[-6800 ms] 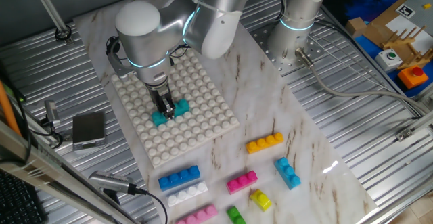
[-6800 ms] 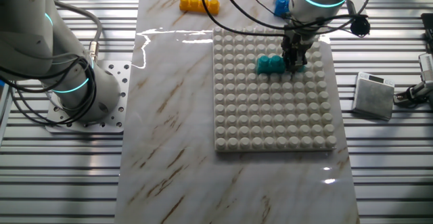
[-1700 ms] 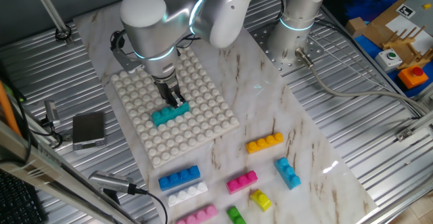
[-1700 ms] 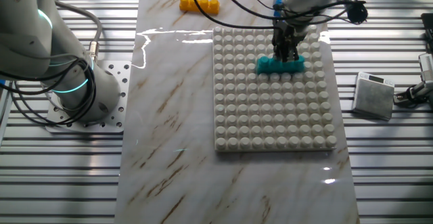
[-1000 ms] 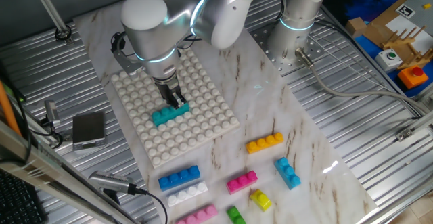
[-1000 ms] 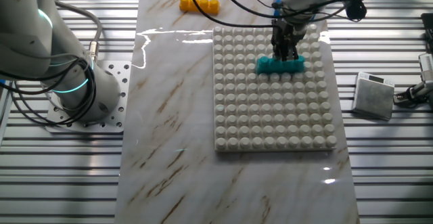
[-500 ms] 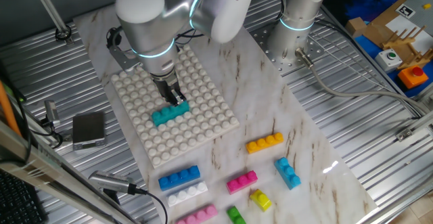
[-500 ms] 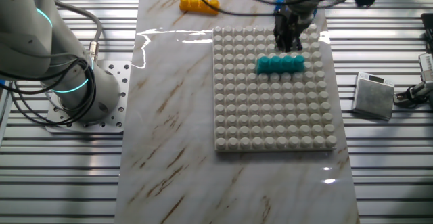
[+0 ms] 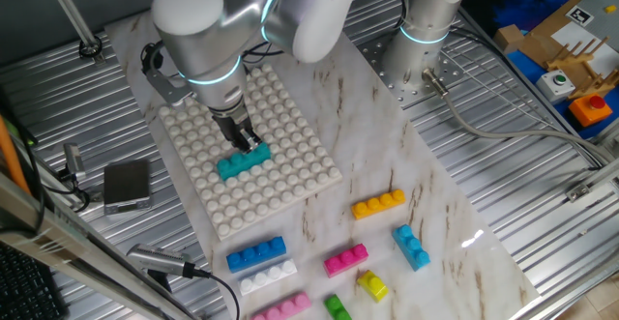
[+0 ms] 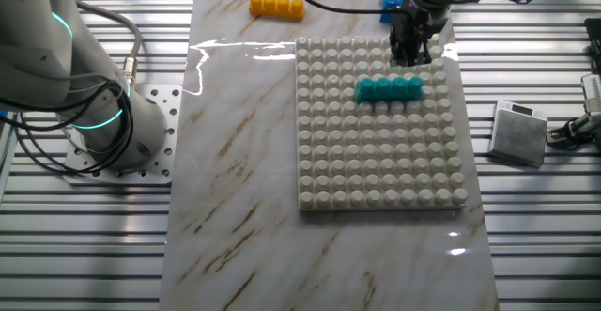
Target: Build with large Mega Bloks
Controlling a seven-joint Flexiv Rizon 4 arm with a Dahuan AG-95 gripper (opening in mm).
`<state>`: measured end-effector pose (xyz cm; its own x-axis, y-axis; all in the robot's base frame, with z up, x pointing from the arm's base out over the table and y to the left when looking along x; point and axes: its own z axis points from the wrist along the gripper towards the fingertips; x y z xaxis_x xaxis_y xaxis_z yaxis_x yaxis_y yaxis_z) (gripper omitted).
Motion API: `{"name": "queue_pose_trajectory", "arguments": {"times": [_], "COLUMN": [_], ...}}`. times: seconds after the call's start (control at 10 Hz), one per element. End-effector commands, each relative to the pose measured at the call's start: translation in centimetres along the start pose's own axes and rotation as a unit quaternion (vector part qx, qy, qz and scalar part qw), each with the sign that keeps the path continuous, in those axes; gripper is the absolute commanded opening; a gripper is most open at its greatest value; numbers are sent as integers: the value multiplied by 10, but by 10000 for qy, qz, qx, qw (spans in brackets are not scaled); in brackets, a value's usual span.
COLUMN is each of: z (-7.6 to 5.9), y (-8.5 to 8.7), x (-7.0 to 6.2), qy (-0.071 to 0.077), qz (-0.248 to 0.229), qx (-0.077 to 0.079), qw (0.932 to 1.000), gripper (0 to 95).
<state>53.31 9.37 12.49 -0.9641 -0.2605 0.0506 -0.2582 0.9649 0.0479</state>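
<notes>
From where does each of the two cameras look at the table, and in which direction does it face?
One fixed view: high, beyond the end of the table where the loose bricks lie, looking down across them at the square white studded baseplate; the arm's silver joints, base and gripper show.
The other fixed view: high on the opposite side, looking down on the baseplate; the arm's base at left and the gripper at top show.
Both share the teal four-stud brick on the baseplate and the orange four-stud brick.
</notes>
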Motion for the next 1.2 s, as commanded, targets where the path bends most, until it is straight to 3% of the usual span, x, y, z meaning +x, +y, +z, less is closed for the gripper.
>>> {"name": "queue_pose_trajectory", "arguments": {"times": [0.1, 0.5, 1.0, 1.2], "z": [0, 0, 0, 1], "y": [0, 0, 0, 5], "x": [-2, -2, -2, -8], "qy": [33, 20, 50, 48], "qz": [-119, -269, -135, 29], "qx": [9, 7, 28, 15], "qw": [9999, 9996, 9999, 10000], "gripper": [0, 0, 0, 0]}}
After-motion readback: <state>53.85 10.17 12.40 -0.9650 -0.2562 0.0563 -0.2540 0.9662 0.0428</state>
